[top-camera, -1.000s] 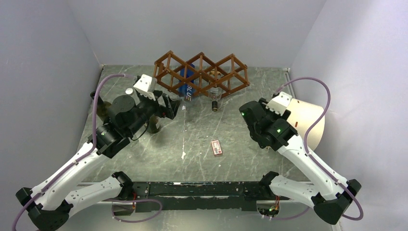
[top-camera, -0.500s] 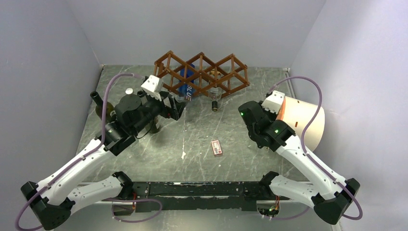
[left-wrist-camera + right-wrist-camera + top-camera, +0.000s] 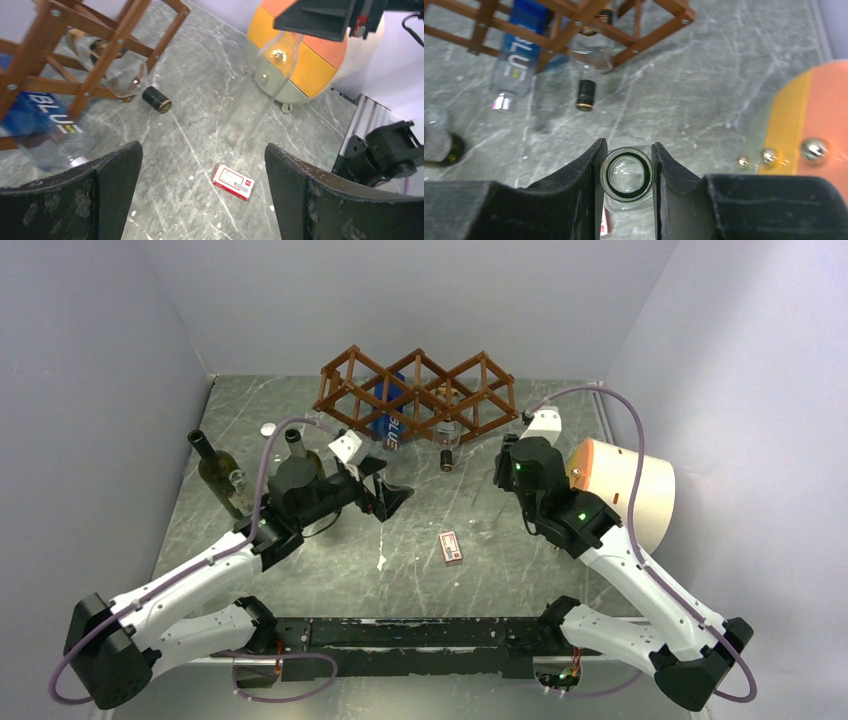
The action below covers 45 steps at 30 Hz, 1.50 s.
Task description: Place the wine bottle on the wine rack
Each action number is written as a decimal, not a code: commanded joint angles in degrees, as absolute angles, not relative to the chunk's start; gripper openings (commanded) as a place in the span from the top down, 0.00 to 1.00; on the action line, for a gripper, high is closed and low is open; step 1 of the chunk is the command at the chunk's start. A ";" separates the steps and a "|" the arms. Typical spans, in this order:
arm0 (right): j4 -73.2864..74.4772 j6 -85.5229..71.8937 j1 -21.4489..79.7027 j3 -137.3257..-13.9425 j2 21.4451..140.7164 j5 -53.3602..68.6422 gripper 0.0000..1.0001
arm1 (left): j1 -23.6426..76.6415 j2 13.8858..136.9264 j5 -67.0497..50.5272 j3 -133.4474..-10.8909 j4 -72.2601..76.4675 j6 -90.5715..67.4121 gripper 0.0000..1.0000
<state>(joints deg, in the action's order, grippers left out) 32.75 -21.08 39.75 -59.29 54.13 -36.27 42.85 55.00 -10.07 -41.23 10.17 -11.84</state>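
Observation:
A clear glass wine bottle [image 3: 626, 174] stands roughly upright, and my right gripper [image 3: 627, 150] is shut on its neck, just under the open mouth. In the left wrist view the same bottle [image 3: 265, 85] hangs faintly below the right gripper [image 3: 312, 15]. The reddish-brown wine rack [image 3: 415, 395] stands at the back of the table, with a blue-labelled bottle [image 3: 390, 427] and a black-capped clear bottle [image 3: 447, 448] lying in it. My left gripper [image 3: 392, 500] is open and holds nothing, in front of the rack's left part. I cannot tell whether the held bottle's base touches the table.
Two dark green bottles [image 3: 217, 477] [image 3: 300, 455] stand at the left behind my left arm. A small red and white box [image 3: 451, 546] lies mid-table. A big orange, yellow and cream drum [image 3: 625, 490] lies at the right. A silver cap [image 3: 268, 428] is on the blue-labelled bottle's neck.
My right gripper swung left, away from the drum, and shut on the clear bottle's neck. My left gripper drew back from the rack toward the middle of the table, still open.

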 commanded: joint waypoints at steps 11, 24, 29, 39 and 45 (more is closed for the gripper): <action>17.09 -20.84 39.48 -61.47 55.99 -13.21 1.00 | 49.46 71.19 -20.07 -37.28 33.22 -5.10 0.01; 13.80 -23.58 39.47 -60.90 55.08 -4.50 1.00 | 50.10 78.93 -15.31 -35.81 40.51 -3.75 0.03; 14.41 -23.54 39.50 -60.93 54.55 -3.54 1.00 | 50.10 79.67 -13.60 -34.95 43.44 -3.79 0.20; 15.23 -24.38 39.46 -60.71 52.87 -1.05 1.00 | 50.10 79.84 -10.64 -35.46 46.37 -1.89 0.38; 15.77 -25.19 39.46 -60.43 52.08 -1.25 1.00 | 50.10 80.93 -12.35 -37.35 45.20 -0.38 0.19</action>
<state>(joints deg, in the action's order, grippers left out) 18.85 -22.94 39.38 -59.88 54.35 -3.40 50.35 80.07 -13.08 -35.64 42.22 -1.87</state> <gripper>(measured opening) 0.356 0.811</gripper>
